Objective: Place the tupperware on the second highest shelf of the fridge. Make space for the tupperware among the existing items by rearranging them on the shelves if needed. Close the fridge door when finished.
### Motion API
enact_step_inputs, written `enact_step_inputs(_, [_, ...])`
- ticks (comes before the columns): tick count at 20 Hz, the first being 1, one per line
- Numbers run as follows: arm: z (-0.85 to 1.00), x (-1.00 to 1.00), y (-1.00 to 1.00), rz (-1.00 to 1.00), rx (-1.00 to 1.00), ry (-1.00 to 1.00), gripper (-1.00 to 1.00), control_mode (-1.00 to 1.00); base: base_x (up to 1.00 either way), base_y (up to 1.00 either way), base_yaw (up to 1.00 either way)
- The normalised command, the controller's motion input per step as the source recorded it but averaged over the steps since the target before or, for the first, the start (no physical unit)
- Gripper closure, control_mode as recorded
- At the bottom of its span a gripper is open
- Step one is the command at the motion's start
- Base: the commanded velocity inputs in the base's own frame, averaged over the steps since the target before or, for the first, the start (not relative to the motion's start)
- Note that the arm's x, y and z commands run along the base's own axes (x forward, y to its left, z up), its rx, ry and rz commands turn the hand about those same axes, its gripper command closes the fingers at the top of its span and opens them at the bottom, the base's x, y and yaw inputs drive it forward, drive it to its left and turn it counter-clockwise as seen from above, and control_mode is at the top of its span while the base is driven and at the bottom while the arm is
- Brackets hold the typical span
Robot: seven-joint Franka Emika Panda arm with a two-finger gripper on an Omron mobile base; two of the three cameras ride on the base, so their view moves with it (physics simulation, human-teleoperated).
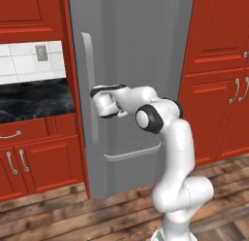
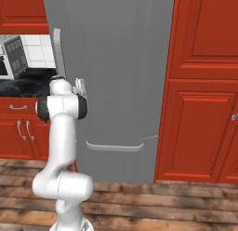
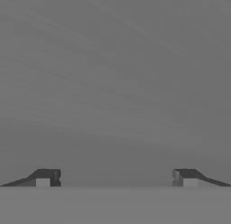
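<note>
The fridge door (image 1: 136, 65) is seen shut, a flat grey slab between red cabinets (image 1: 219, 75). Its long handle (image 1: 89, 89) runs upright near the door's left edge. A second, curved bar (image 1: 132, 152) lies across the lower part of the fridge (image 2: 116, 85), below the handle.

The gripper (image 1: 95, 93) is held just beside the handle, about at the middle of its height, and the hand is turned towards the door. In the left base view the end of the hand is seen at the handle, but it cannot be told whether the handle is touched. In the right base view the gripper (image 2: 82, 87) is seen right of the handle (image 2: 59, 57), close to the door surface.

In the hand view the two dark fingertips (image 3: 44, 177) are set wide apart, so the jaws are open, and nothing is held between them. Behind them the plain grey door (image 3: 115, 83) is seen.

Left of the fridge a dark countertop (image 1: 34, 101) with a white tiled wall (image 1: 29, 62) above it is visible. A wooden floor (image 1: 73, 215) lies under the fridge.

The tupperware, the shelves and the items inside cannot be seen, because the door is closed.
</note>
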Motion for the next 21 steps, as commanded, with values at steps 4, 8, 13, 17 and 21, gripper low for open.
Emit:
enact_step_inputs(4, [0.23, 1.00, -0.04, -0.05, 0.04, 0.33, -1.00, -1.00, 0.00, 0.00, 0.00])
enact_step_inputs(8, [0.42, 1.00, 0.00, -0.05, 0.02, 0.41, -1.00, -1.00, 0.00, 0.00, 0.00])
enact_step_inputs(13, [0.53, 1.00, 0.03, -0.02, 0.01, 0.37, -1.00, -1.00, 0.00, 0.00, 0.00])
enact_step_inputs(17, [0.68, 1.00, 0.21, 0.00, 0.00, 0.24, -1.00, -1.00, 0.00, 0.00, 0.00])
enact_step_inputs(21, [0.65, 1.00, 0.31, -0.02, 0.00, 0.20, -1.00, -1.00, 0.00, 0.00, 0.00])
